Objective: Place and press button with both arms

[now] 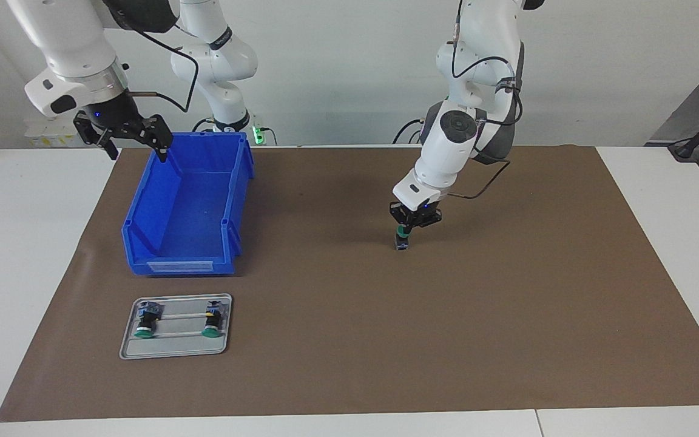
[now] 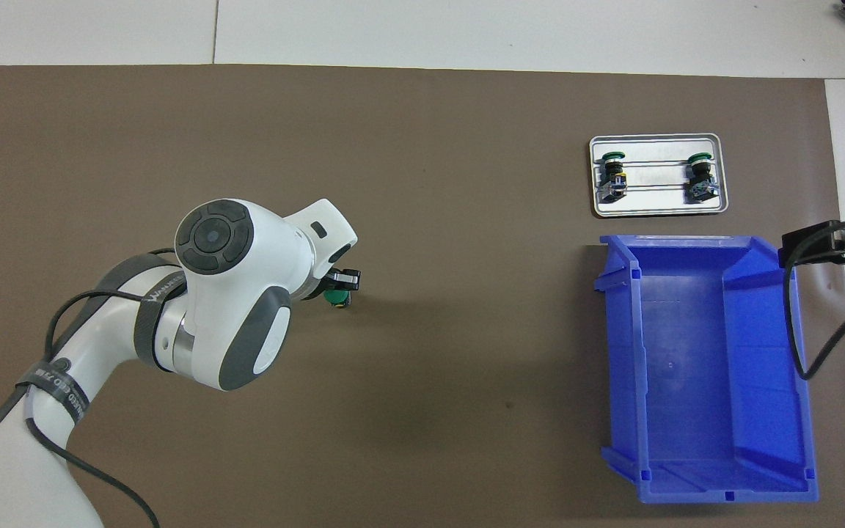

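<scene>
Nearest the robots, the right gripper hangs spread wide over the bin's rim. Farther out, the left gripper is shut just above the button upright on the mat. Farthest, two buttons lie in a tray.

A plain pale wall fills the top of the frame. Below it a white table spans the picture, a brown mat covering its middle. Light is even, with soft shadows.
</scene>
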Controlling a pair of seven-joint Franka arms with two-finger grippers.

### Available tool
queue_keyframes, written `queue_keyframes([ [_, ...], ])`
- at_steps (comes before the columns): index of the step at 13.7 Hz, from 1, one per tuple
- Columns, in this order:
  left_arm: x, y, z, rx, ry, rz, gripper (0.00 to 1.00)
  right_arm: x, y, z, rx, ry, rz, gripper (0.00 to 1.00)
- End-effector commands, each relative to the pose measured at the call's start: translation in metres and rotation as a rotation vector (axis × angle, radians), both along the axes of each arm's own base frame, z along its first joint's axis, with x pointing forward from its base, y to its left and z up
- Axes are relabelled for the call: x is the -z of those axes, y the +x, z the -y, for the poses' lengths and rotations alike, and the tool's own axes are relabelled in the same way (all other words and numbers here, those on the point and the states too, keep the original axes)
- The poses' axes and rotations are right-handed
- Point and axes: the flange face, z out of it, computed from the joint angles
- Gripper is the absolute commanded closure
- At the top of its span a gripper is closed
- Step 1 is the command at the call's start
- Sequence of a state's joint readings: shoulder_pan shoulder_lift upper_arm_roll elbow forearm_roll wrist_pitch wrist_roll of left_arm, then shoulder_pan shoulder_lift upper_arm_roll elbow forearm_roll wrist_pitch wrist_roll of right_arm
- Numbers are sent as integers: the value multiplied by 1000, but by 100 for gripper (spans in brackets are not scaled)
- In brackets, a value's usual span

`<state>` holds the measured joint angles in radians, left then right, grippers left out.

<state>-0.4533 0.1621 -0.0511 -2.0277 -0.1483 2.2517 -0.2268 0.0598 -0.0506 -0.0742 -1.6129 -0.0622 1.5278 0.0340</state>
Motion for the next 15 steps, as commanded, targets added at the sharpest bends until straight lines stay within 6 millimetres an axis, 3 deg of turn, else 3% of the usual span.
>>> queue_keyframes([
  [1, 20, -15, 2, 0, 14, 26, 100, 0, -3, 1, -22, -7, -4, 0],
  [4, 38, -23, 2, 2, 14, 36, 100, 0, -3, 1, -24, -7, -4, 0],
  [6, 33, -18, 4, 3, 12, 37, 100, 0, -3, 1, -24, -7, -4, 0],
  [9, -10, 7, 8, 3, 2, 39, 100, 0, -3, 1, -24, -7, -4, 0],
  [11, -55, 28, -6, -20, 4, 17, 100, 0, -3, 1, -22, -7, -4, 0],
  [12, -79, 39, -20, -38, 4, 11, 100, 0, -3, 1, -24, -7, -4, 0],
  [15, -143, 74, -92, -58, 9, -7, 100, 0, -3, 1, -25, -7, -4, 0],
])
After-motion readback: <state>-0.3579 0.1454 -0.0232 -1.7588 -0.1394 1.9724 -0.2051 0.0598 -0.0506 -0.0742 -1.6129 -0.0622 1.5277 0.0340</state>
